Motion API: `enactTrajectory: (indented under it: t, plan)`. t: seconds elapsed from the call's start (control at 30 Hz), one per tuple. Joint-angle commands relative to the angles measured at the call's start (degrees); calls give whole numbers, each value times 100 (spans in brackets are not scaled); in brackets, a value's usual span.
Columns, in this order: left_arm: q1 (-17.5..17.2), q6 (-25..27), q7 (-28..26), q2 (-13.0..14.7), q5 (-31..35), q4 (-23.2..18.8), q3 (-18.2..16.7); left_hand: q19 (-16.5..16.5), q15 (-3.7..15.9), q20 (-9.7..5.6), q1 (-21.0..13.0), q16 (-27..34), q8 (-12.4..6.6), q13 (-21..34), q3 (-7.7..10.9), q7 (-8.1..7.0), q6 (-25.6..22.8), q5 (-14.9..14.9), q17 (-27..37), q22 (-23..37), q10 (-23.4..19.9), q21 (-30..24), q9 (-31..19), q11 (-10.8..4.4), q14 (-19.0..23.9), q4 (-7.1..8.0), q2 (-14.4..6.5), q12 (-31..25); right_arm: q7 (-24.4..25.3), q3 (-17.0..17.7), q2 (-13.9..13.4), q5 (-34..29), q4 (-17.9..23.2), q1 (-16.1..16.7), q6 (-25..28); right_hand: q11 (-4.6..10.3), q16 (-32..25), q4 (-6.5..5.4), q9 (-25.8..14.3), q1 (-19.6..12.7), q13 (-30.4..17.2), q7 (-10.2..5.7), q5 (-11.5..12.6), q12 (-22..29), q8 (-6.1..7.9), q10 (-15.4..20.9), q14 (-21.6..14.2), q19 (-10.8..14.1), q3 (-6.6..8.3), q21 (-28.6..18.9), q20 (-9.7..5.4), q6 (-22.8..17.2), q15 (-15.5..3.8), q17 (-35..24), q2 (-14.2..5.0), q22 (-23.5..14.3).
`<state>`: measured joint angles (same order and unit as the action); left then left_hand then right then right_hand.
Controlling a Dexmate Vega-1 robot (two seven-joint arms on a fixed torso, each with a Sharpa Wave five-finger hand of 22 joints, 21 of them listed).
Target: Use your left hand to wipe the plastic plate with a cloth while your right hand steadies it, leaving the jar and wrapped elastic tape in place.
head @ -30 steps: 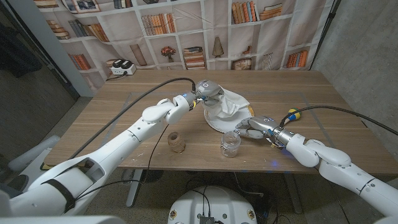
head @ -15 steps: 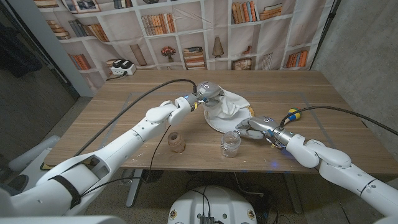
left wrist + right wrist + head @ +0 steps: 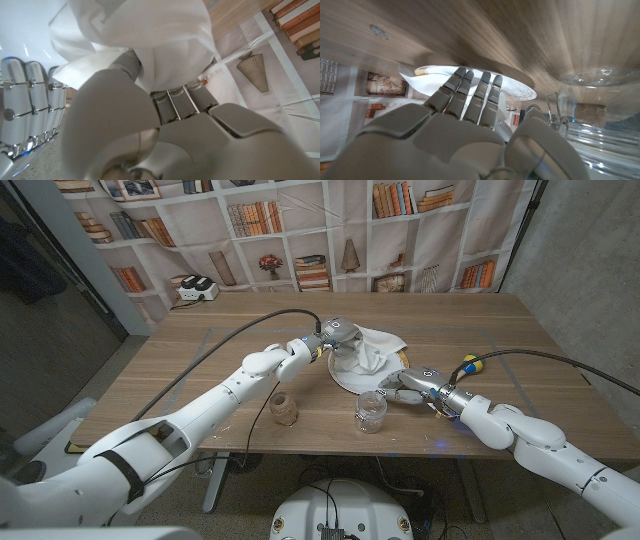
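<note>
A white plastic plate (image 3: 352, 383) lies mid-table. My left hand (image 3: 339, 334) grips a bunched white cloth (image 3: 374, 347) and presses it on the plate's far side. The left wrist view shows the cloth (image 3: 150, 35) bulging out of that hand (image 3: 150, 135). My right hand (image 3: 408, 385) holds the plate's right rim. In the right wrist view its fingers (image 3: 470, 92) reach onto the plate (image 3: 517, 85), with the thumb beside the edge. The clear glass jar (image 3: 371, 410) stands just in front of the plate. The wrapped brown elastic tape (image 3: 284, 408) stands to its left.
A white charger block (image 3: 196, 288) sits at the table's far left corner. The jar (image 3: 605, 125) stands very close to my right thumb. A bookshelf backdrop hangs behind the table. The near table edge runs just in front of the jar and tape.
My left hand has slid a little to the right across the plate, and the cloth has bunched up with it. The right hand, jar and tape have stayed put.
</note>
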<state>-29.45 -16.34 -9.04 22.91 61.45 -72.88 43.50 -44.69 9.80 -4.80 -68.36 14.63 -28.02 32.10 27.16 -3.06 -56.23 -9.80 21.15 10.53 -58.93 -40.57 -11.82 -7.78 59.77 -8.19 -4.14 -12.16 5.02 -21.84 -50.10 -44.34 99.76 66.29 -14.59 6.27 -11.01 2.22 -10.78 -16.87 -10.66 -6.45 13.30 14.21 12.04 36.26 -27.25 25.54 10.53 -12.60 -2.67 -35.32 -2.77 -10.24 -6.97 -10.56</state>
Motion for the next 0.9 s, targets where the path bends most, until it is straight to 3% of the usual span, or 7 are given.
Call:
enactTrajectory:
  t: [0.03,0.33,0.57,0.9]
  plan:
    - [188,-146,268,-123,59,342,189,31,284,-161,-24,5,-20,-6,71,97,-170,-18,18,15,-163,-36,-4,-154,6,37,2,2,-24,-33,17,-40,23,-93,-19,-11,20,-7,-22,-1,5,-5,-14,7,0,60,-57,66,33,0,-431,-29,-570,-16,-51,-29]
    - [35,-24,875,124,21,-228,102,92,277,-151,-25,-42,1,-33,73,99,-173,-18,16,12,-114,-46,23,-109,-92,36,27,36,7,-63,53,-90,-20,-163,-19,-2,23,-9,-22,0,5,-10,-19,-1,-7,61,-56,70,38,3,-429,-28,-558,-17,-53,-29]
    - [-84,-17,1049,306,-37,-648,0,142,254,-136,-11,-70,19,-68,72,70,-161,-16,18,8,-102,-49,35,-91,-162,50,30,55,-4,-98,83,-100,-70,-212,-34,-8,23,-11,-22,1,4,-19,-22,-6,-9,63,-59,68,42,6,-428,-31,-560,-17,-56,-29]
    - [-91,-267,930,260,-194,-686,10,165,269,-128,-3,-84,32,-89,76,68,-160,-16,7,5,-93,-63,43,-117,-185,59,30,58,-21,-147,138,-113,-116,-282,-55,-26,27,-15,-23,2,4,-11,-29,-14,-14,72,-55,69,50,11,-426,-39,-563,-17,-59,-30]
